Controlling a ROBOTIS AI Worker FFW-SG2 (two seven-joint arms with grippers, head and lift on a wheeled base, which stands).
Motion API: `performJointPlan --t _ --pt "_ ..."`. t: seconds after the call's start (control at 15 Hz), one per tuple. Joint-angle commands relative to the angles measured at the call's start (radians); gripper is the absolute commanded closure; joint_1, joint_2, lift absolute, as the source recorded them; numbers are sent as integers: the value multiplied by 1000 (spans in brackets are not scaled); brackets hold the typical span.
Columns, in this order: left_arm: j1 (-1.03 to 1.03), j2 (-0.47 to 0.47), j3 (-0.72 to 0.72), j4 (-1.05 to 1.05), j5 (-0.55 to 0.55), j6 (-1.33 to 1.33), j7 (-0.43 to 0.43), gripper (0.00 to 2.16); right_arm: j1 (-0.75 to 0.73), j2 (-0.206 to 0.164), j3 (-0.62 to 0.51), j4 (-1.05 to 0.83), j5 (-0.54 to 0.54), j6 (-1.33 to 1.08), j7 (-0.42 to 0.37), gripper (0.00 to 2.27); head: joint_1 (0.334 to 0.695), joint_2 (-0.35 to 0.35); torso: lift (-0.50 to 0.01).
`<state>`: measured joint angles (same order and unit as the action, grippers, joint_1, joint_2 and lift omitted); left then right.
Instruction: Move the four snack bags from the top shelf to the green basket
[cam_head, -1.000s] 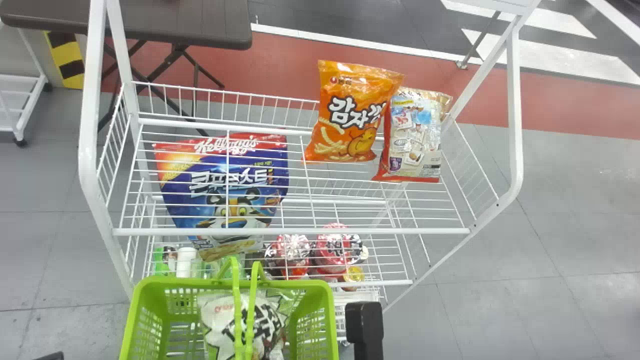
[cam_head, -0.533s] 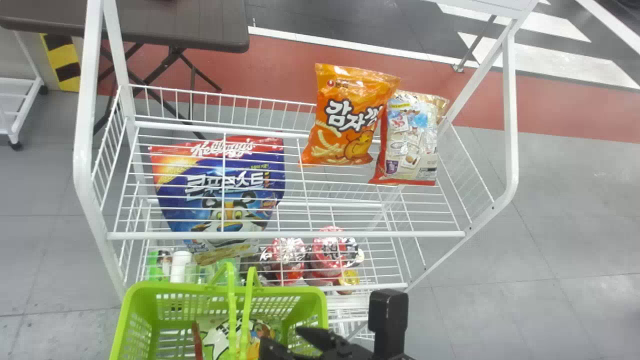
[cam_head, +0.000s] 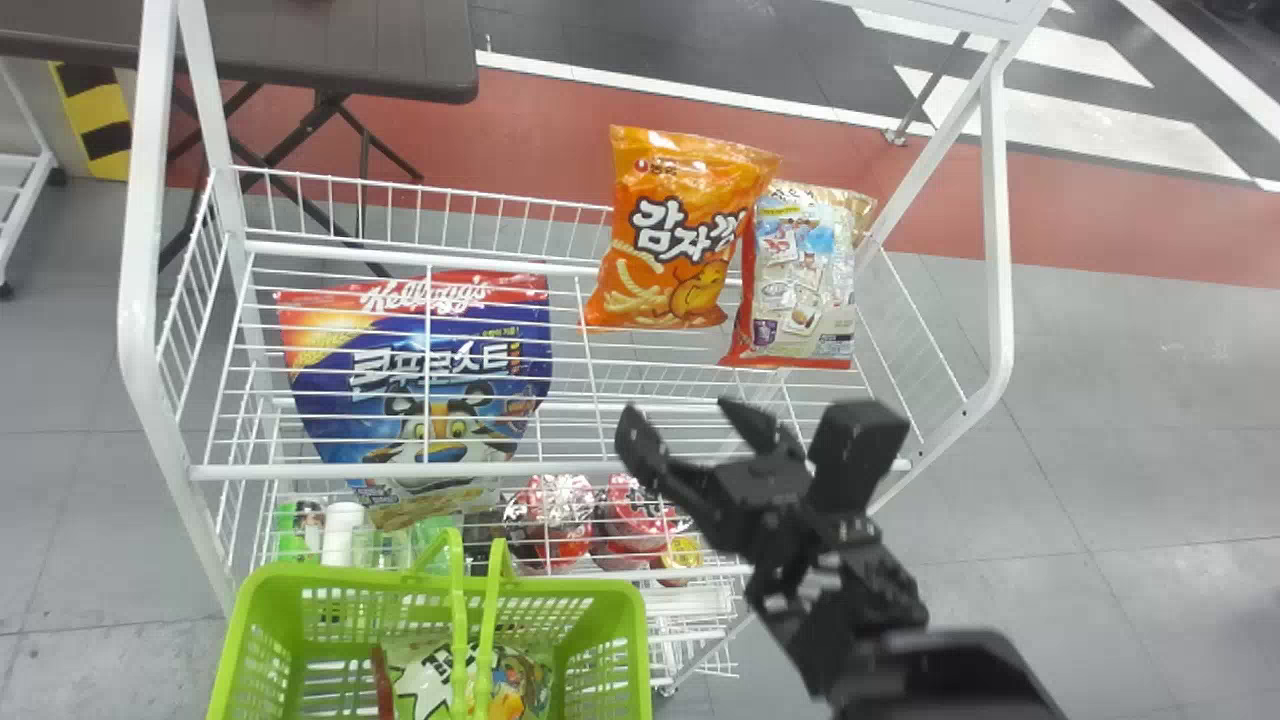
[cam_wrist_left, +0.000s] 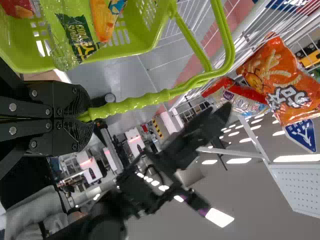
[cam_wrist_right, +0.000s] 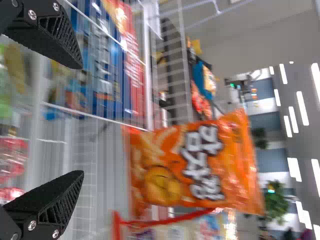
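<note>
Light, puffy bag calls for a soft pinch

Head view: the orange bag (cam_head: 680, 235) leans near the back edge of the top shelf (cam_head: 560, 467), right of centre, touching the pale bag (cam_head: 800, 275) towards the back right corner. Both look light, pillowy and slick, with crushable snacks inside. The right pincer (cam_head: 682, 415) is over the front edge, empty.

Left wrist view: the left pincer (cam_wrist_left: 87, 116) is closed on the handle (cam_wrist_left: 150, 100) of the green basket (cam_wrist_left: 145, 50).

Right wrist view: the right pincer gapes wide, apart from the orange bag. Best grip: both sides at mid-height, squeezing gently, clear of its neighbour.
</note>
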<state>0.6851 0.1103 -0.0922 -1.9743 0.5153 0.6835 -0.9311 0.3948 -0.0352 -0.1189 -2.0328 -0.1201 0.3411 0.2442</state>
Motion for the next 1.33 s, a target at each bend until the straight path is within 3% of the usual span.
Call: performJointPlan --t 0.0,0.4,0.47,0.53,0.6,0.73,1.27 --pt "-7 0 -1 8 -1 0 3 1777 -154 1 -4 117 45 -32 -28 66 695 -350 0" --pt "-38 9 15 37 12 6 12 1777 -462 9 10 465 145 -75 -83 76 695 -350 0" --pt "-44 11 17 43 15 6 12 1777 -499 8 7 510 155 -75 -59 238 695 -350 0" --pt "-48 11 19 49 15 6 15 1777 -524 5 -2 526 163 -63 -10 1386 695 -350 0" --pt "-53 11 19 55 17 6 15 1777 -524 6 2 526 168 -63 3 2115 695 -350 0" --pt "-62 9 20 63 17 6 18 1777 -505 5 12 520 168 -84 40 2226 695 -329 0" --pt "-50 8 25 54 15 6 17 1777 -393 3 -2 407 143 -130 56 2226 695 -327 0"
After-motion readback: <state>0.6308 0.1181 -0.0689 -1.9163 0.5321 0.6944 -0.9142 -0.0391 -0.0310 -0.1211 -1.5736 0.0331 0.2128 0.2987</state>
